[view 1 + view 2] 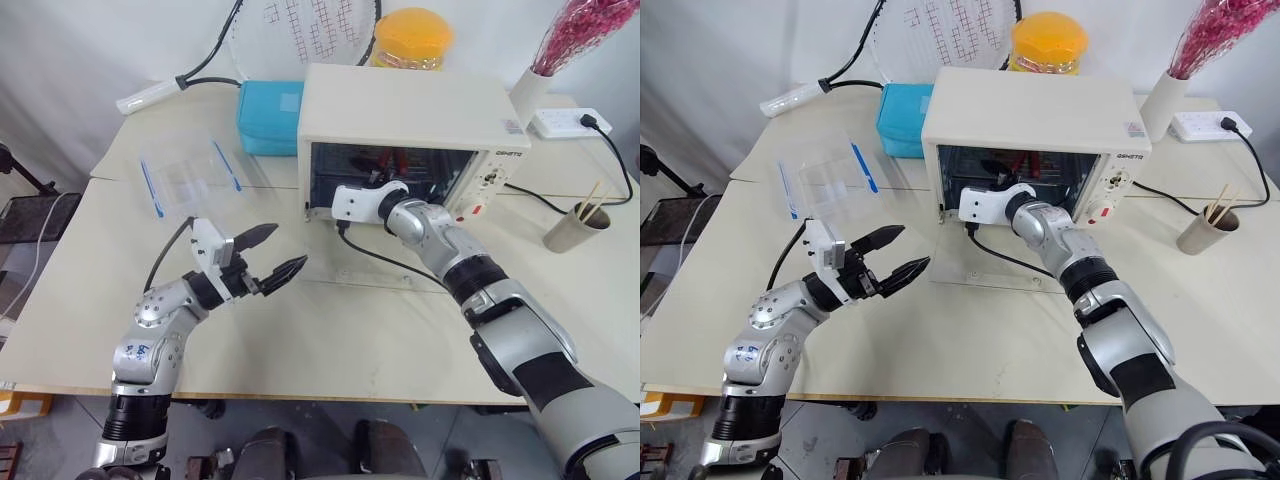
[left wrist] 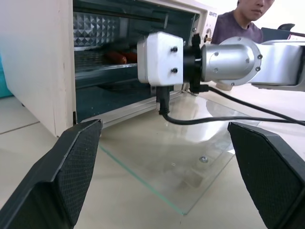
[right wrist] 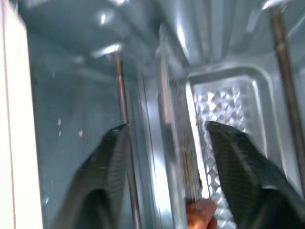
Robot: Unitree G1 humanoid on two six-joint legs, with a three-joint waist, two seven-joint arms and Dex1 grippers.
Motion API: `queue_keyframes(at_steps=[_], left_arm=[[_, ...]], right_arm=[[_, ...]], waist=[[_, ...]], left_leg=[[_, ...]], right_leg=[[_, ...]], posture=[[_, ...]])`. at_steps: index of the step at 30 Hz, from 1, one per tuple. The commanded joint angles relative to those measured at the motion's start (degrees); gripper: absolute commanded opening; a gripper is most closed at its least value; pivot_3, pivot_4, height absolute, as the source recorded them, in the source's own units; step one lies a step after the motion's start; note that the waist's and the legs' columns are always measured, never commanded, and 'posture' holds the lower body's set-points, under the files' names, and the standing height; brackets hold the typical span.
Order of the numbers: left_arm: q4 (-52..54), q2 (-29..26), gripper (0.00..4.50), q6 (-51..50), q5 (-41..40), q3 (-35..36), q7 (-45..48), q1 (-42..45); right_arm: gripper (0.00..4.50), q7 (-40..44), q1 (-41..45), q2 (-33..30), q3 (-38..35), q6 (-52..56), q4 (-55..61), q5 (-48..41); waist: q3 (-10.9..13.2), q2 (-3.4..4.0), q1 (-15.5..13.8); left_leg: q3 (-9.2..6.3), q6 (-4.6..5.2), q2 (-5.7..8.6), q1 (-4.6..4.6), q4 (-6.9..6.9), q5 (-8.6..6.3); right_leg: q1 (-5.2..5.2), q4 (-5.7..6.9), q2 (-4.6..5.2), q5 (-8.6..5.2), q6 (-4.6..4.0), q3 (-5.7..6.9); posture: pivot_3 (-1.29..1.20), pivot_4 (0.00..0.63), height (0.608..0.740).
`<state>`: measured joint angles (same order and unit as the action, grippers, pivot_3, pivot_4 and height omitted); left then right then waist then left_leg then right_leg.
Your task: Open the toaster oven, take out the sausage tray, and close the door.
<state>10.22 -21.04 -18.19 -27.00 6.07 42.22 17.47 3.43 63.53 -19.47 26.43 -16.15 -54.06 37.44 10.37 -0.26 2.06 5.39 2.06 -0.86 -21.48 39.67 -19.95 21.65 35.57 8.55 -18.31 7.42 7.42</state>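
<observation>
- The toaster oven (image 1: 405, 115) is sitting on the table (image 1: 330, 330) with its door (image 1: 985, 258) lying folded down flat in front of the open cavity.
- The sausage tray (image 3: 174, 157) is resting inside the oven on a rack, with a red sausage (image 2: 116, 57) showing on it through the opening.
- The right pincer (image 3: 167, 176) is reaching into the cavity, its two black fingers standing partly apart, one on each side of the tray's rim; whether they are already gripping it I cannot tell.
- The left pincer (image 1: 272, 252) is hovering over the table just to the left of the lowered door, fingers spread wide and holding nothing.
- A clear plastic container (image 1: 190, 175) with blue clips is lying to the left of the oven, and a blue box (image 1: 268, 115) is standing behind it, just beside the oven's left wall.
- A person (image 2: 243, 19) is sitting beyond the oven.
</observation>
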Motion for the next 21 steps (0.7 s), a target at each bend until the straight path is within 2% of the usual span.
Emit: queue_keyframes(at_steps=[1,5,9,16,21], left_arm=[[-0.89,0.21,4.50,1.09,-0.98,-0.83,1.51,2.72],[-8.24,1.50,4.50,3.47,0.47,-2.74,3.99,10.23],[-17.44,3.26,4.50,6.63,1.77,-3.47,5.51,17.92],[-40.36,6.92,4.50,16.37,5.29,-2.06,5.39,33.39],[-48.76,6.75,4.50,19.63,5.44,-0.26,6.41,38.89]], right_arm=[[1.37,-2.37,2.05,-0.13,-0.01,-0.33,-0.11,0.94],[0.02,-3.56,3.22,0.00,0.19,-0.08,-1.26,1.78],[0.02,-4.64,4.15,0.03,0.02,-0.13,-1.81,2.35],[0.02,-4.79,4.69,-0.49,-0.35,-1.73,0.77,2.56],[0.02,-2.53,2.55,-1.77,-0.68,-2.73,6.77,2.16]], waist=[[0.01,0.01,0.08],[0.02,0.02,-0.07],[0.02,0.02,0.02],[0.02,0.01,0.06],[0.03,0.00,0.16]], left_leg=[[0.00,0.00,0.00,0.00,-0.01,0.00],[0.01,-0.02,0.00,0.01,-0.03,0.01],[0.02,-0.05,0.01,-0.03,-0.01,0.06],[0.01,-0.07,0.01,-0.08,-0.07,0.09],[0.01,-0.05,0.03,-0.35,-0.14,0.11]], right_leg=[[0.00,0.00,0.00,0.00,0.00,0.00],[0.00,0.00,-0.01,0.00,-0.01,0.01],[0.00,-0.02,-0.02,0.00,0.00,0.02],[0.06,-0.01,-0.04,0.00,0.00,0.10],[0.41,0.01,-0.03,0.00,0.00,0.15]], posture=[[0.00,0.150,0.740],[0.00,0.150,0.740],[0.00,0.150,0.740],[0.00,0.150,0.740],[0.00,0.150,0.740]])
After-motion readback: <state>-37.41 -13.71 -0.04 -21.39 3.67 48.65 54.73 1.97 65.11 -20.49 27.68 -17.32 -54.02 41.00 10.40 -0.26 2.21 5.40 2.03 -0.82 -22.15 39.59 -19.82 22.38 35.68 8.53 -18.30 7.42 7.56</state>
